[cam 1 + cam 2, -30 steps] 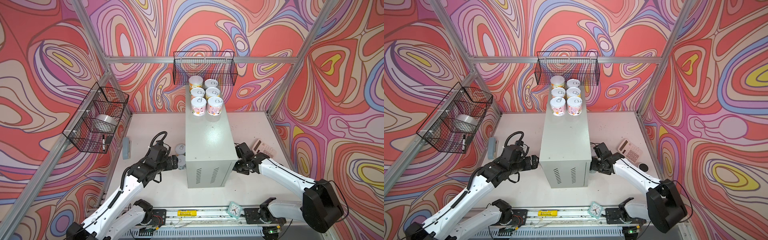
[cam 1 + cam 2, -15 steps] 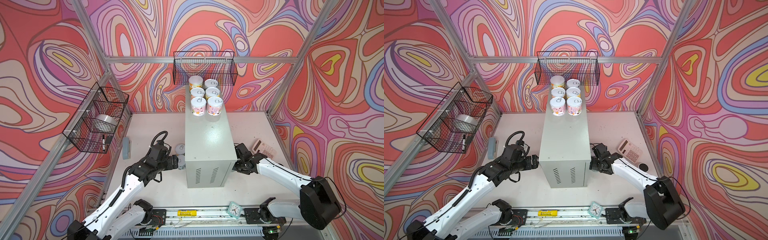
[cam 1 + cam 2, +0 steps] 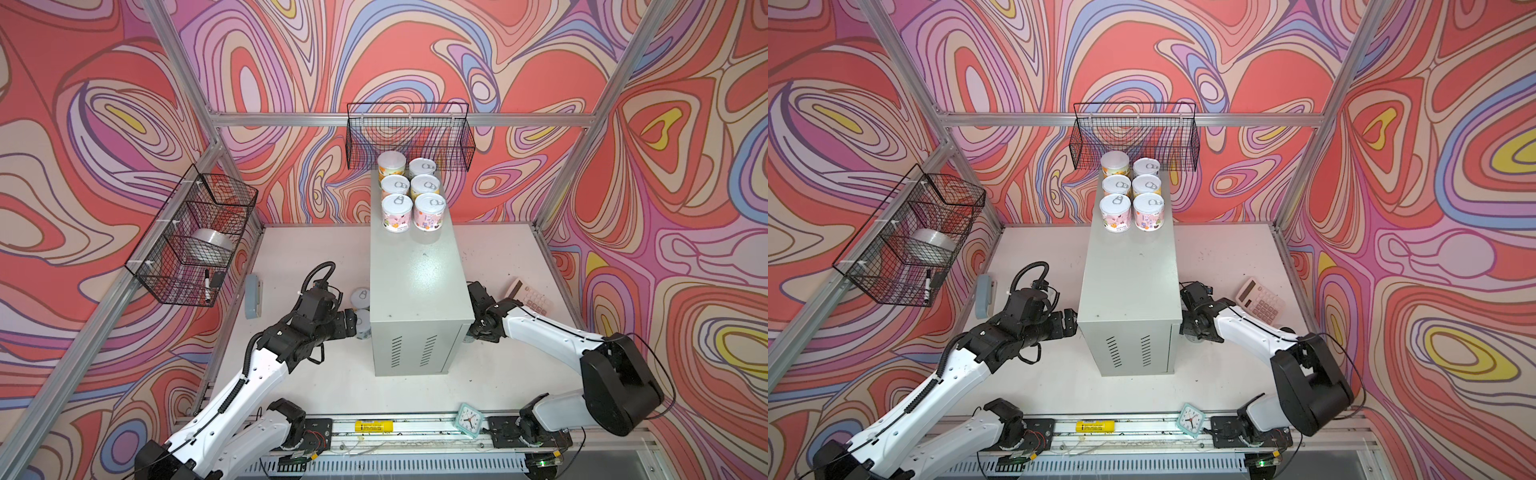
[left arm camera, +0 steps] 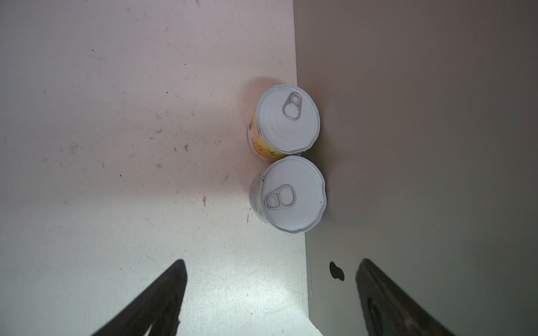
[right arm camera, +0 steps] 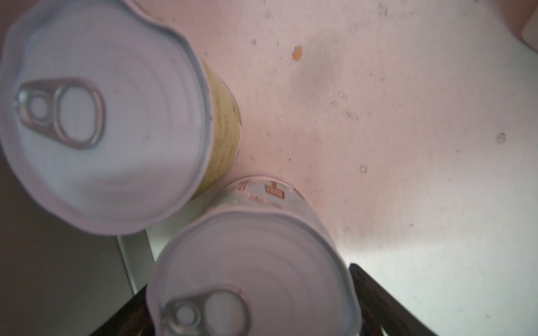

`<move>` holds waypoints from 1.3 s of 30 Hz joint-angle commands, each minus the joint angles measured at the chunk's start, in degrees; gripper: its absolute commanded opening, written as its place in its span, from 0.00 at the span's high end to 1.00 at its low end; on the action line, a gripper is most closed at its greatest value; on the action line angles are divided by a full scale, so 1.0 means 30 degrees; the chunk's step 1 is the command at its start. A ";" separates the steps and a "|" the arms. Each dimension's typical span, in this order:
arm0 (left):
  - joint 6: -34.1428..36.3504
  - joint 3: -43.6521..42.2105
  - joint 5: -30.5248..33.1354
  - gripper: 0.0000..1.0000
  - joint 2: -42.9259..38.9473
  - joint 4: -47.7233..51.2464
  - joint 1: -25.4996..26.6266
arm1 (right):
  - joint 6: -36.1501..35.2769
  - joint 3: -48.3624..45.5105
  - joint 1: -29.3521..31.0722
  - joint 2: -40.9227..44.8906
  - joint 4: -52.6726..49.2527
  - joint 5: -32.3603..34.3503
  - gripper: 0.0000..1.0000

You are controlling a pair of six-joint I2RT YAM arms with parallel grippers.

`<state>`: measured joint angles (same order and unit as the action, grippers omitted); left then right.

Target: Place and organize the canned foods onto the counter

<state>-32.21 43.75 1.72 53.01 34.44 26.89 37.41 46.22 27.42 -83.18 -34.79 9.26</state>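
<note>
The canned foods (image 3: 397,212) stood in three groups, as you read the scene from left to right. On the white tabletop (image 3: 332,386), your left gripper (image 4: 272,261) had its fingers (image 4: 163,299) apart, with nothing between them. Two upright tins, the yellow-labelled tin (image 4: 288,122) and the grey-labelled tin (image 4: 291,193), stood straight ahead of those fingers. They touched each other and were close against the left wall of the counter (image 3: 419,282). The grey-labelled tin was the nearer one. I judge that your next move turned on this closeness. The finger on the counter side had almost no room between tin and wall, so you probably had to draw the tin away first.

In the middle, six tins stood upright in two neat rows at the far end of the counter top.

On the right, the olive-labelled tin (image 5: 102,116) and the white-labelled tin (image 5: 262,238) stood upright beside the other wall. Your right gripper (image 5: 250,279) was spread wide around the white-labelled tin, one finger on each side. I could not see whether the pads pressed it. This arm seemed nearer to a grasp.
</note>
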 commanded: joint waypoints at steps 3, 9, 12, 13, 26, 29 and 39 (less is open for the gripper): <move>0.0134 0.0096 0.0243 0.08 -0.0062 -0.0298 -0.0047 | -0.0199 -0.0101 0.0009 -0.1061 0.1355 0.0484 0.10; 0.0164 -0.0036 0.0350 0.08 -0.0429 -0.0316 -0.0049 | 0.0056 -0.0828 0.0016 -0.1274 0.2235 0.0472 0.14; 0.0209 -0.0135 0.0318 0.09 -0.0545 -0.0273 -0.0005 | 0.0044 -0.0961 0.0002 -0.1406 0.2352 0.0621 0.18; 0.0191 -0.0164 0.0386 0.09 -0.0555 -0.0232 -0.0080 | 0.0052 -0.1058 0.0025 -0.1431 0.2388 0.0649 0.20; 0.0261 0.0133 0.0321 0.10 -0.0713 0.0273 -0.0045 | -0.1106 -0.0278 0.0001 0.1627 -0.1410 0.0350 1.00; 0.0450 0.0487 0.0265 0.10 -0.0493 0.0500 -0.0046 | -0.1939 0.0836 0.0005 0.2971 -0.3364 -0.0283 1.00; 0.0889 0.1494 -0.0170 0.10 0.0112 0.0978 -0.0084 | -0.3603 0.6656 0.0001 0.5761 -0.9217 0.0179 1.00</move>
<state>-30.39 46.24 1.48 53.12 34.96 26.89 29.06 60.95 27.44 -68.25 -56.58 7.84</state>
